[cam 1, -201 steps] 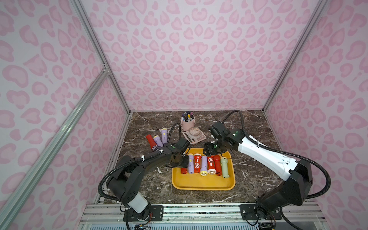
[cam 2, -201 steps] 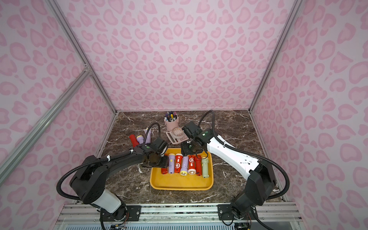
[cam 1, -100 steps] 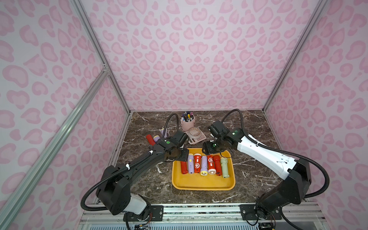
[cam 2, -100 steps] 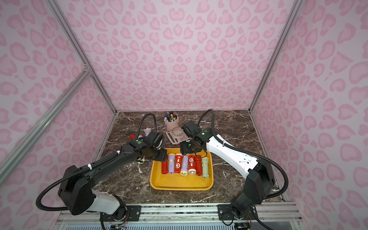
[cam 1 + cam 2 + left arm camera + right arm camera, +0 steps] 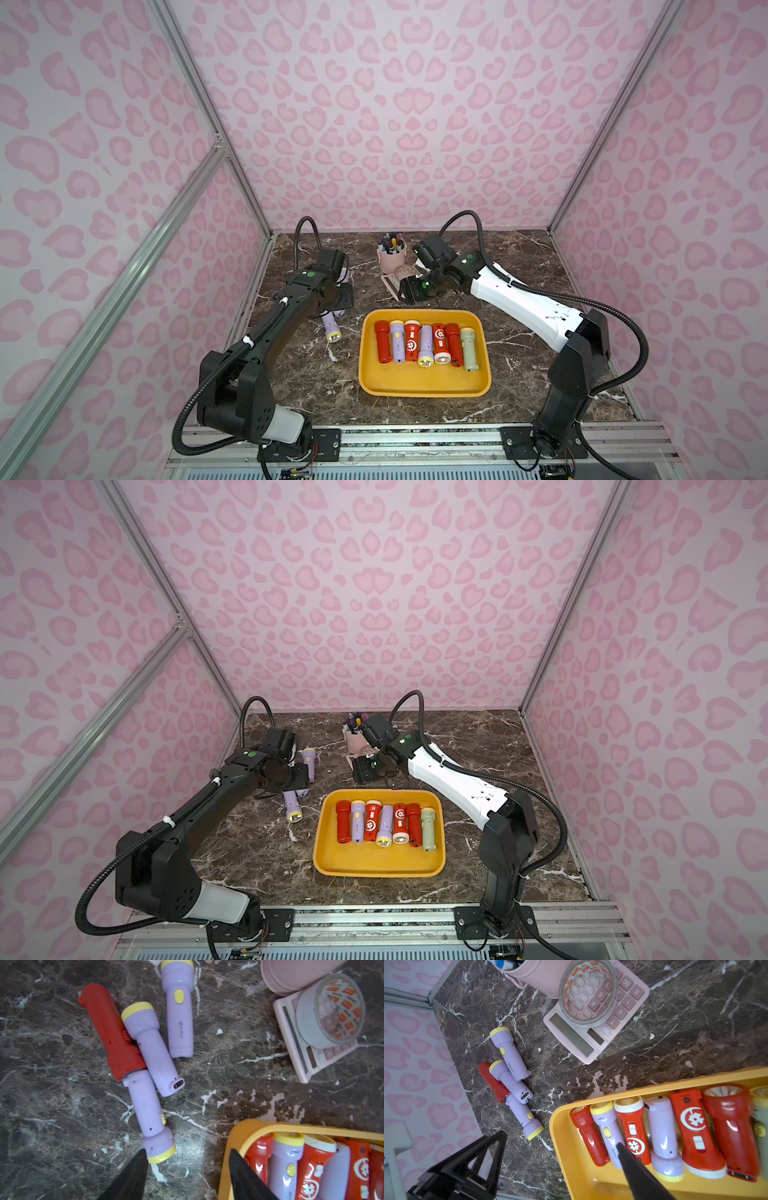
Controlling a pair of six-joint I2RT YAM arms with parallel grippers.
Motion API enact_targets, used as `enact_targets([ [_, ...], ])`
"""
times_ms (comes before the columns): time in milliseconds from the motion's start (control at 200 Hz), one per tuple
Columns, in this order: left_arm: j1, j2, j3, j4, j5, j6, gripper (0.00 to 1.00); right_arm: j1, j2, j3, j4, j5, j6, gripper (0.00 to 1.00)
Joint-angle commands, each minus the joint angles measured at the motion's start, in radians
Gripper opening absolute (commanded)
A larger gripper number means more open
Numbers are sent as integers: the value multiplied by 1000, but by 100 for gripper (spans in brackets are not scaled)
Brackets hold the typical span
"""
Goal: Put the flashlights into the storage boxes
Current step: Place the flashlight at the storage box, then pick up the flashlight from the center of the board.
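Note:
The yellow-orange storage box [image 5: 415, 388] holds several flashlights [image 5: 426, 345] side by side: red, lilac and one pale green. More flashlights lie loose on the marble to its left: a red one [image 5: 112, 1030] and three lilac ones [image 5: 151, 1049] [image 5: 178, 1009] [image 5: 149, 1113]. My left gripper [image 5: 187, 1153] hangs open and empty between the nearest lilac flashlight's head and the box's corner [image 5: 228, 1157]. In both top views it is above the loose group [image 5: 336, 297]. My right gripper [image 5: 560, 1142] is open and empty over the box's far left corner.
A pink pen cup [image 5: 391, 259] stands at the back. A pink calculator [image 5: 591, 1043] lies in front of it with a tape roll [image 5: 588, 995] on top. The left wall is close behind the loose flashlights.
My left gripper opened, left a red flashlight at the box's left end, and drew back left over the loose flashlights. The right arm has moved left and a little up.

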Motion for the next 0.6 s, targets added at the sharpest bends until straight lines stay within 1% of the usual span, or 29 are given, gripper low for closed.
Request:
enact_targets([
  [0, 50, 14, -35, 10, -7, 14, 63, 1, 31, 29, 3, -9, -28, 64],
  [85, 80, 21, -78, 28, 2, 6, 62, 1, 54, 52, -8, -14, -36, 64],
  [235, 103, 50, -134, 68, 15, -11, 62, -2, 91, 91, -26, -28, -50, 64],
  [440, 113, 103, -150, 95, 29, -26, 60, -2, 152, 164, -57, -81, -68, 64],
  [595, 123, 144, -159, 125, 38, -25, 59, 25, 211, 228, -70, -118, -76, 64],
])
